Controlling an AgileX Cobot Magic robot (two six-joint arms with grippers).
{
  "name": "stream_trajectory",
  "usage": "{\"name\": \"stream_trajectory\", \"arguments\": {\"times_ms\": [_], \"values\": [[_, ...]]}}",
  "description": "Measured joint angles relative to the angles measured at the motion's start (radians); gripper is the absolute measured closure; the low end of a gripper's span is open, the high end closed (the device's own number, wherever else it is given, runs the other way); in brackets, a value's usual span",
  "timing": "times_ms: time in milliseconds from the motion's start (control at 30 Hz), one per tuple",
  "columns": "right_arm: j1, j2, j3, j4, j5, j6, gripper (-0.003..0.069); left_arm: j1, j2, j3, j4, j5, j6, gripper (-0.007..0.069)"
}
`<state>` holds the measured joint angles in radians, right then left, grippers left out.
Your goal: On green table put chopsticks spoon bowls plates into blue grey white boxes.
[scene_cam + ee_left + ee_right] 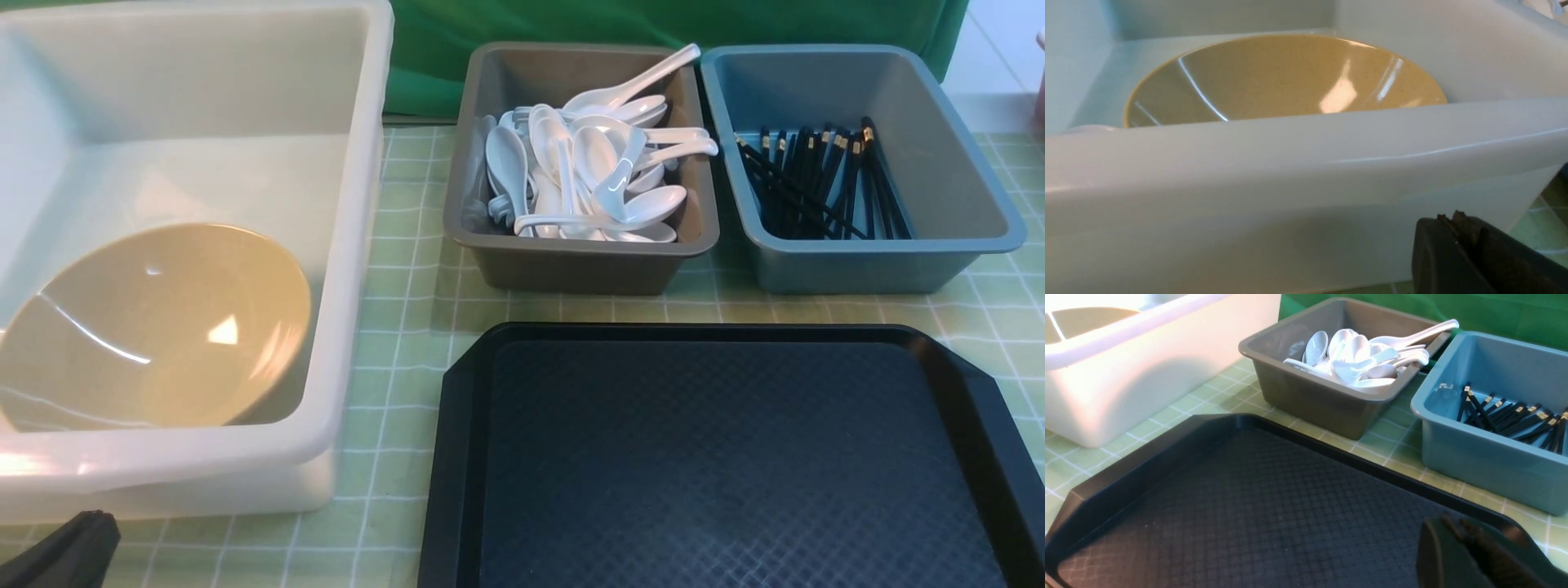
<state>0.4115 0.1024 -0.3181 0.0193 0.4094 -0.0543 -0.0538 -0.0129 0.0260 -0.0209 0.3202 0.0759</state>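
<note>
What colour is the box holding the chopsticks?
Dull blue box, chopsticks inside; clearest in the front view.

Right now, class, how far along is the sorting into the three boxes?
Done: tan bowl in the white box, spoons in the grey box, chopsticks in the blue box. In hand: nothing; the left gripper is shut, empty. Left: seemingly nothing; black tray bare, no plates visible.

Large glossy olive-tan bowl [151, 327] lies tilted in milky white plastic tub [359, 245]. White soup spoons [592, 167] heaped in brownish-grey tub [571, 265]. Black gold-banded chopsticks [820, 184] in dull blue tub [873, 265]. All on pale green gridded table [408, 327].
</note>
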Motion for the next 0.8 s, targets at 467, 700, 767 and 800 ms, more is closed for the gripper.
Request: {"name": "stream_trajectory", "arguments": {"times_ms": [467, 700, 767, 800], "values": [[-0.001, 0.0, 0.0, 0.0, 0.0, 0.0, 0.0587, 0.037, 0.0, 0.0, 0.001, 0.0, -0.001, 0.0627], [-0.003, 0.0, 0.018, -0.003, -0.002, -0.003, 0.058, 0.037, 0.0, 0.0, 0.001, 0.0, -0.001, 0.0627], [-0.022, 0.0, 0.034, -0.029, -0.009, -0.026, 0.058, 0.037, 0.0, 0.0, 0.001, 0.0, -0.001, 0.0627], [-0.037, 0.0, 0.04, -0.035, -0.01, -0.038, 0.058, 0.037, 0.0, 0.0, 0.001, 0.0, -0.001, 0.0627]]}}
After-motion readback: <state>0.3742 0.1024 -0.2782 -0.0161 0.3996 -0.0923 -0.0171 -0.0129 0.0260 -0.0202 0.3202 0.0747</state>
